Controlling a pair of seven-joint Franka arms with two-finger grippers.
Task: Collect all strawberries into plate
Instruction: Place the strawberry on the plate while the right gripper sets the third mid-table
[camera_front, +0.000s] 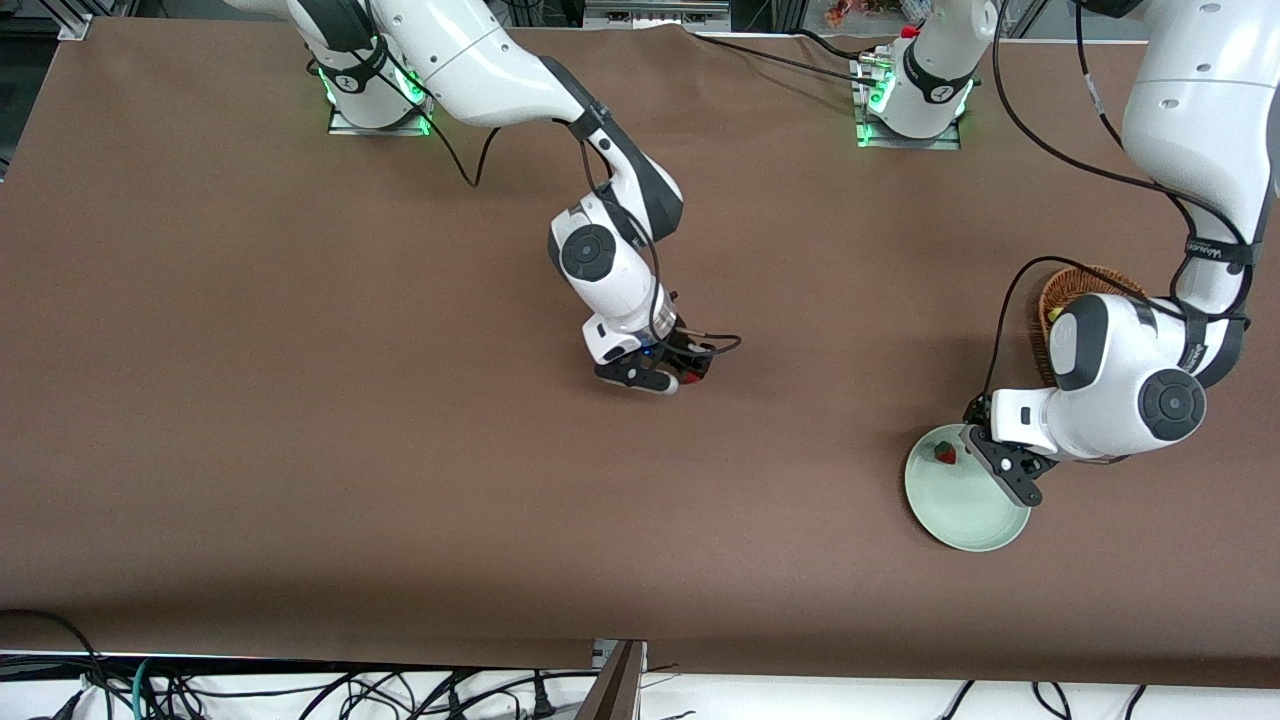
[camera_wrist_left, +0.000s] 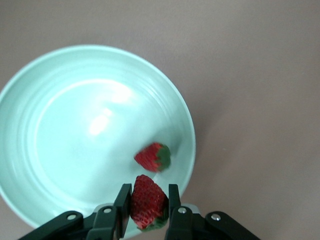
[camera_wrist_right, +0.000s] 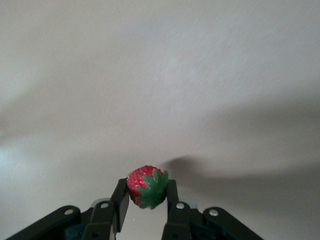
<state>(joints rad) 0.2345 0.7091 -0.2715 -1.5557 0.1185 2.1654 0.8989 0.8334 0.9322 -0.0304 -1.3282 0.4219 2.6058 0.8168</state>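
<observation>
The pale mint-green plate (camera_front: 985, 520) sits toward the left arm's end of the table, with one strawberry (camera_front: 944, 453) lying in it. My left gripper (camera_front: 1005, 468) hangs over the plate's edge. In the left wrist view it (camera_wrist_left: 147, 207) is shut on a second strawberry (camera_wrist_left: 146, 200), just above the plate (camera_wrist_left: 60, 100) and close to the lying berry (camera_wrist_left: 153, 156). My right gripper (camera_front: 668, 380) is low over the middle of the table, shut on a third strawberry (camera_front: 692, 378). The right wrist view shows that gripper (camera_wrist_right: 146, 197) holding the berry (camera_wrist_right: 146, 186), green top outward.
A brown wicker basket (camera_front: 1070, 290) stands beside the plate, farther from the front camera, mostly hidden by the left arm. Cables lie along the table's edge nearest the front camera.
</observation>
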